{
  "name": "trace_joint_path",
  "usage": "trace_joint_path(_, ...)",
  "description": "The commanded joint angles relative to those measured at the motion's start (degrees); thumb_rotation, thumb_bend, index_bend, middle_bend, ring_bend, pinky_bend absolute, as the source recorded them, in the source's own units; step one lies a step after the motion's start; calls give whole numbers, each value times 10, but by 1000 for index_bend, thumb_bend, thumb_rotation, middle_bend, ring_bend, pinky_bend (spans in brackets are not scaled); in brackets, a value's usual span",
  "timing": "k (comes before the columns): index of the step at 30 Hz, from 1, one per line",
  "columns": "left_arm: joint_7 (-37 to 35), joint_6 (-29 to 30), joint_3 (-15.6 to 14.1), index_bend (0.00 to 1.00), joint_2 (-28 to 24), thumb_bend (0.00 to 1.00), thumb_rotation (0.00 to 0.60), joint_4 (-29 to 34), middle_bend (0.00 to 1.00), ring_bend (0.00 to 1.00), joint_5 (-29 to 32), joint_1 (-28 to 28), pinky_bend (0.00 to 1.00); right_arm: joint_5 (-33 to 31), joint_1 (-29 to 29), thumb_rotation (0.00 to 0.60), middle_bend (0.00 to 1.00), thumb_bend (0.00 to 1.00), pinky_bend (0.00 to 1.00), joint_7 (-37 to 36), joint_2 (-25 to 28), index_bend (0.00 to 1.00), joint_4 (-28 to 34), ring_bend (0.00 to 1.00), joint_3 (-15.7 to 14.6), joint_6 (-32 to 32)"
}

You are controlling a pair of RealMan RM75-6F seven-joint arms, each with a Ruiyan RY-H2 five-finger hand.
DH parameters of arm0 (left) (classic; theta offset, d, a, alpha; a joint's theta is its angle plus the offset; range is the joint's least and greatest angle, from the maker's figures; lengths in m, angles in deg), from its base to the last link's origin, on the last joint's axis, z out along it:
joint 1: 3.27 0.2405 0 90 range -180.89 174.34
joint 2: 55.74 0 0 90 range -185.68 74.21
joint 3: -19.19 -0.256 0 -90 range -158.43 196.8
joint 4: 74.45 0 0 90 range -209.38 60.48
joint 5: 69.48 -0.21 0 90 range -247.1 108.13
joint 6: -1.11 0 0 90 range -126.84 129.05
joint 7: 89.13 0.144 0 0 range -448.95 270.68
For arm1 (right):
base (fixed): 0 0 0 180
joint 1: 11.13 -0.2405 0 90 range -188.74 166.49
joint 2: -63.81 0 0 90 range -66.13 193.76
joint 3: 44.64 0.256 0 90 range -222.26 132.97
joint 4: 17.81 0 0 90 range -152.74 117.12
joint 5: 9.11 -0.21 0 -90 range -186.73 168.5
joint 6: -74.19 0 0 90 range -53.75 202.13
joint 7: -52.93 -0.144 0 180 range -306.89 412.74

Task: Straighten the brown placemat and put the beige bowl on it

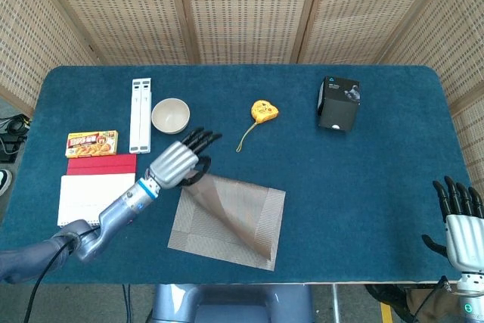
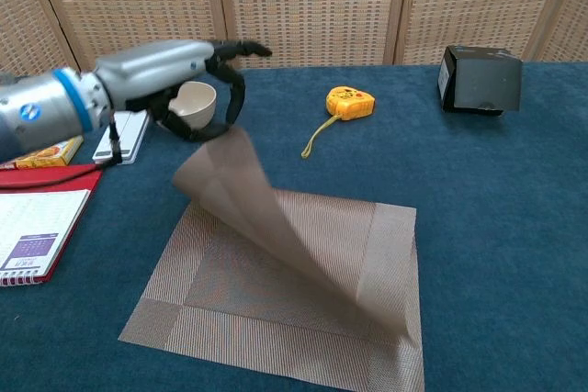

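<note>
Unfolding the brown placemat [image 2: 285,319], low centre of frame.
My left hand [image 2: 179,71] pinches its folded flap, lifted to open it flat; the beige bowl [image 1: 170,116] waits upper left on the table [image 1: 363,179]. My right hand [image 1: 459,221] idles lower right, fingers [image 1: 454,194] spread.
</note>
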Motion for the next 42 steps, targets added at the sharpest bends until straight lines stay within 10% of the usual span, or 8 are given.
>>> trace_joint_path(1,43,-83,84,746,24,623,600,-60,0,0,106,-63,0,-5,-2,600,0,0,0,2,-2,0,-3,0,0,7)
trace_joint_path(14,105,-153,118,735,164,647,600,-317,0,0,210,-141,0,-19,-9,600,0,0,0,18,-11,0,-10,0,2,21)
trace_joint_path(17,100,-174,116,478,184,534,600,-357,0,0,217,-147,0,-22,-10,600,0,0,0,18,-11,0,-11,0,2,24)
trace_joint_path(20,84,-185,113,28,189,123,600,-374,0,0,216,-151,0,-26,-12,600,0,0,0,18,-12,0,-13,0,3,28)
trace_joint_path(25,20,-125,113,0,179,0,600,-367,0,0,192,-148,0,-27,-14,600,0,0,0,23,-15,0,-14,0,2,32)
trace_joint_path(34,-44,-29,97,0,89,0,600,-247,0,0,147,-105,0,-12,-11,600,0,0,0,29,-18,0,-12,0,-4,21)
trace_joint_path(42,152,62,62,0,-96,0,600,106,0,0,209,43,0,5,-9,600,0,0,0,36,-21,0,-12,0,-12,13)
